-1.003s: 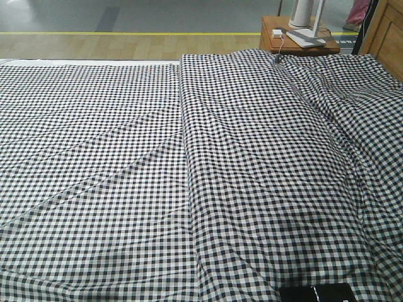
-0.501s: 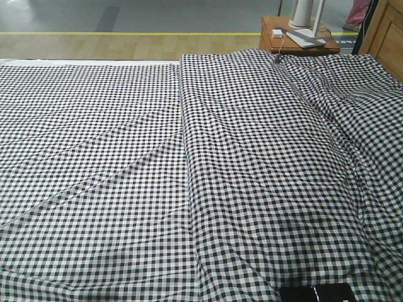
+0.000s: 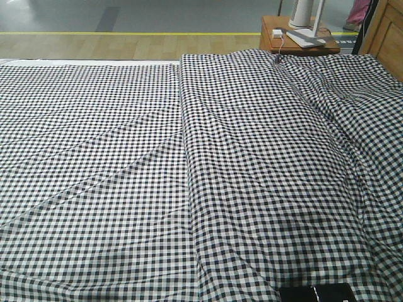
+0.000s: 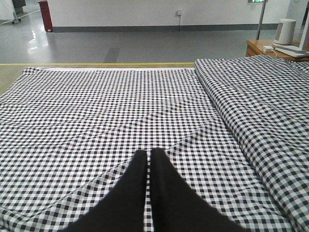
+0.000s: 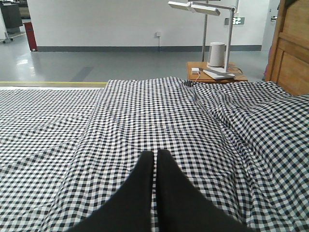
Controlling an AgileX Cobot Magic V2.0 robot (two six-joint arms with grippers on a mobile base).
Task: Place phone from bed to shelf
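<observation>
Checked bed [image 3: 126, 157], phone [image 3: 318, 293] on near edge, clear of left claw [image 4: 148, 152], right claw [image 5: 155, 153]

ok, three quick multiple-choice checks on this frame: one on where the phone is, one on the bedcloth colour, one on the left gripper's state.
1. In the front view, the phone lies:
A) at the bottom edge, right of centre
B) dead centre
C) in the top left corner

2. The cloth on the bed is:
A) plain blue
B) black-and-white check
C) red striped

3. The left gripper is:
A) wide open
B) shut, holding nothing
C) shut on the phone

Answers:
1 A, a black slab is cut off by the bottom edge.
2 B, gingham shows in every view.
3 B, the left wrist view shows it closed above bare cloth.
</observation>
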